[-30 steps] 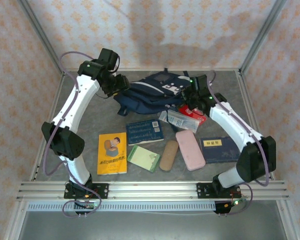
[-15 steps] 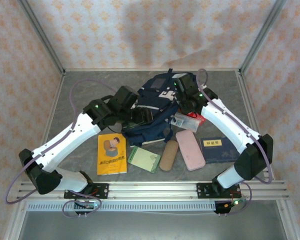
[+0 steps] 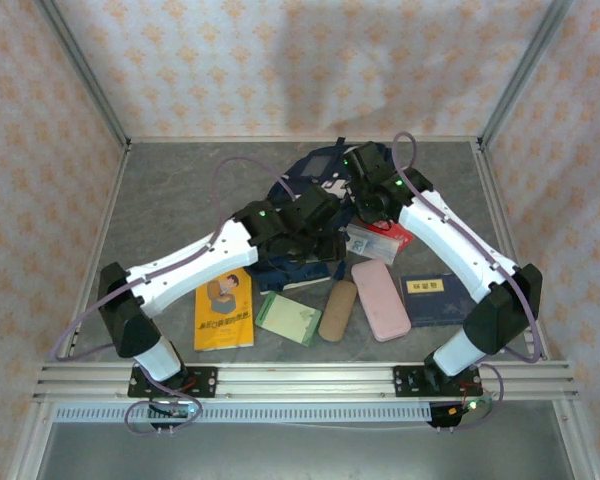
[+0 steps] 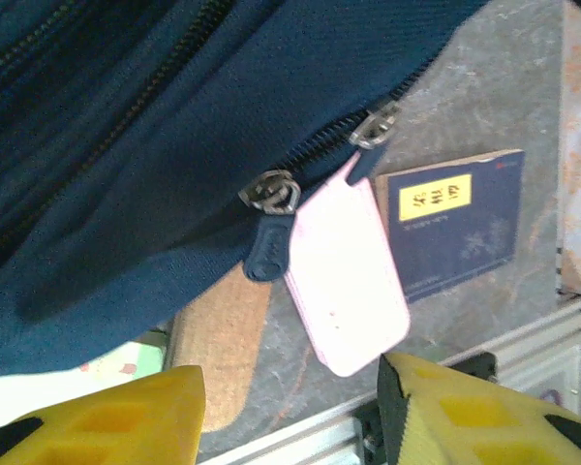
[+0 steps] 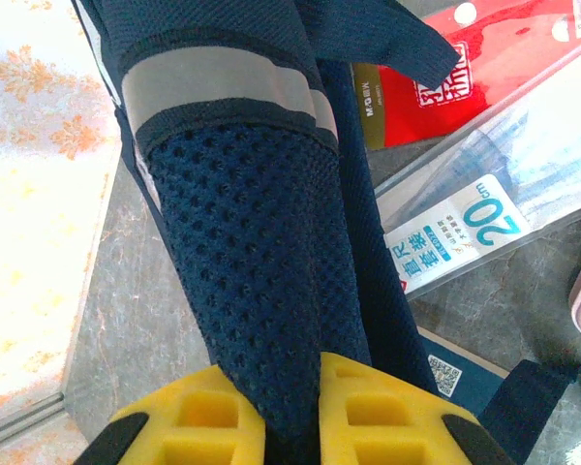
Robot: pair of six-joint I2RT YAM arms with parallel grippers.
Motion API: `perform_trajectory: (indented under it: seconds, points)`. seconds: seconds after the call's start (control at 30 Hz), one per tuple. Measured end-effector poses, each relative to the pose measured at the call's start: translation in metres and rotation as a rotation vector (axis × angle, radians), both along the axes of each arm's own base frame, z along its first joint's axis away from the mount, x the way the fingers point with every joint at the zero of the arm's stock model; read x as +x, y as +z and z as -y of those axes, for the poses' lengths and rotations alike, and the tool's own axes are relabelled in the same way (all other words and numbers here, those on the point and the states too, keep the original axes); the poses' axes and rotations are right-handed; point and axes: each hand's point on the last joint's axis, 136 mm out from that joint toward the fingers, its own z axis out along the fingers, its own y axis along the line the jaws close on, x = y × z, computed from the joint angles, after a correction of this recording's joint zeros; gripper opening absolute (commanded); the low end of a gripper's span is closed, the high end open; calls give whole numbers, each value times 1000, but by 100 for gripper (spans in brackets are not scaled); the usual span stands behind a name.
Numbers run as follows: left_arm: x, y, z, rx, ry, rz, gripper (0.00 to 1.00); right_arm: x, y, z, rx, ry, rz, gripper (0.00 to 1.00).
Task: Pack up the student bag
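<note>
Student bag [image 3: 318,172] is found bunched up toward the back middle of the table [image 3: 170,200], with both arms reached in over it. In the right wrist view its navy mesh strap [image 5: 252,242], the one banded with a grey reflective stripe, is pinched tight between the yellow fingers of the right hand [image 5: 290,417], so that hand is clenched on the bag. The left hand [image 4: 290,412] is held with its fingers spread and nothing is caught between them. It's parked right by the bag's lower edge, where a zipper line and two metal zipper pulls [image 4: 271,192] can be made out. Whether the fabric is actually touched by that hand can't be told.

Rest of the stuff is spread out on the near side of the bag. A pink case [image 3: 380,298] and a tan case [image 3: 337,310] are laid side by side, and a navy booklet [image 3: 438,298] with a yellow label is set just to their right. A yellow book [image 3: 225,308] and a green notepad [image 3: 288,317] are placed further left, near the front edge. A red packet [image 5: 504,68] and a clear packet [image 5: 484,203] printed with "20" are tucked against the bag's right side, touching each other
</note>
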Motion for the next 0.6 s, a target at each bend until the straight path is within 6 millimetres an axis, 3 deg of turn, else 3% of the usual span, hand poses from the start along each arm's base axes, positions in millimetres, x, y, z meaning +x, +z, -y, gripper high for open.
perform_trajectory:
  seconds: [0.6]
  points:
    - [29,-18,1,157,-15,82,38,1,1,-3,38,-12,15,0]
